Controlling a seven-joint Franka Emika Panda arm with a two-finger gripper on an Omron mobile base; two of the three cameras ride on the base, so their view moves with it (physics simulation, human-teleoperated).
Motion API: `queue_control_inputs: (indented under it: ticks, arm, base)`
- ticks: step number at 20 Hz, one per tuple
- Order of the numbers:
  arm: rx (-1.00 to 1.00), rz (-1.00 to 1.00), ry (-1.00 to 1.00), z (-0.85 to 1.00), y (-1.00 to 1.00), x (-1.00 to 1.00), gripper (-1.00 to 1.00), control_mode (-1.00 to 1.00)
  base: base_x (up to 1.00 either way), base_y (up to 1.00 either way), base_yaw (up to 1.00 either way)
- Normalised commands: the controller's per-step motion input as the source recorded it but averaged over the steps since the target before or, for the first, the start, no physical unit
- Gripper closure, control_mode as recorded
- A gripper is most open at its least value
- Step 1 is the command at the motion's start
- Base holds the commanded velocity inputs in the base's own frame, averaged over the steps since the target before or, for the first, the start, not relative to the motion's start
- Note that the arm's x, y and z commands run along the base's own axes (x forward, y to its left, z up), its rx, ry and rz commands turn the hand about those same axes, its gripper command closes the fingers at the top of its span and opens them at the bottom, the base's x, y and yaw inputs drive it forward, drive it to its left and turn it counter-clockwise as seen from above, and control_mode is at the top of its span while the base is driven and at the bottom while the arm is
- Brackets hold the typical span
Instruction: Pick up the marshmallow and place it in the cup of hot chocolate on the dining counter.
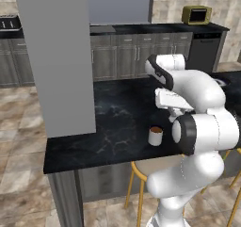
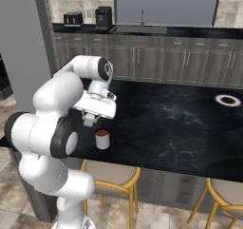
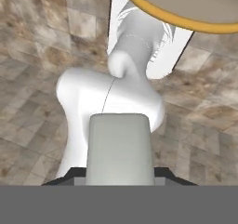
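The cup of hot chocolate [image 2: 102,138] [image 1: 155,135], small and white with brown liquid on top, stands near the front edge of the black dining counter [image 2: 175,119] [image 1: 117,113]. My gripper [image 2: 89,118] hangs above the counter, just up and to the left of the cup in the right base view, and is not touching it. A pale stubby marshmallow [image 2: 88,121] sticks out below the fingers. In the hand view the marshmallow [image 3: 120,148] sits close to the camera between the two dark tips of the gripper [image 3: 120,176], which is shut on it.
A dark plate with a white rim [image 2: 228,100] [image 1: 221,82] lies far right on the counter. Yellow-framed stools [image 2: 111,173] [image 2: 228,190] stand under the front edge. A grey pillar [image 1: 56,56] rises at the counter's left end. Grey cabinets [image 2: 156,62] line the back wall.
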Motion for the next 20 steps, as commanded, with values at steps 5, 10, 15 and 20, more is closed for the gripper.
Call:
queue_control_inputs:
  ticks: [5,10,15,20]
  arm:
    - [-0.04,0.0,0.32,-0.05,0.0,0.21,1.0,-1.0]
    - [-0.04,0.0,0.12,-0.19,0.0,0.0,1.0,-1.0]
    - [-0.01,0.0,0.02,-0.13,0.0,0.0,1.0,-1.0]
    - [0.0,0.0,0.0,-0.08,0.04,0.05,1.0,-1.0]
  base:
    - [0.0,0.0,0.0]
    - [0.0,0.0,0.0]
    - [0.0,0.0,0.0]
    - [0.0,0.0,0.0]
